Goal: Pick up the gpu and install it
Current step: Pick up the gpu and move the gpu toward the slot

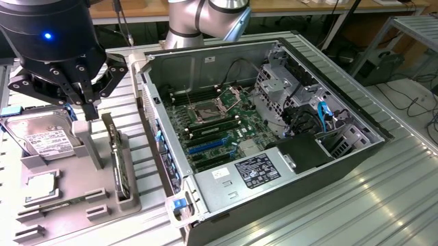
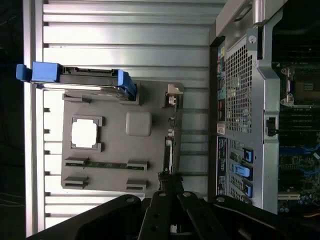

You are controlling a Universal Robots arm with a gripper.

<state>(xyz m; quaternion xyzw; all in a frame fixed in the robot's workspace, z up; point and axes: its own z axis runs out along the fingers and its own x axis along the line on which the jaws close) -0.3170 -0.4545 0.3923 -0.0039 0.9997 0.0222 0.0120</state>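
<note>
Gripper (image 1: pixel 90 113), pressed together and empty, hovers near the upright gpu (image 1: pixel 120 164); a sound grasp likely needs it spread and centred over the card's top edge.

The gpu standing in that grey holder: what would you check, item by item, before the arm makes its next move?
1. gpu upright in its slot of the grey holder: ok.
2. End effector open enough to take the card: not ok; it is shut and holds nothing.
3. End effector lined up over the gpu: cannot tell; it hangs above the holder, near one end of the card.
4. Computer case open, inside reachable from above: ok.
5. Blue slots inside the case free: ok, nothing is plugged into them.
6. Hard drive apart from the gpu: ok.
</note>
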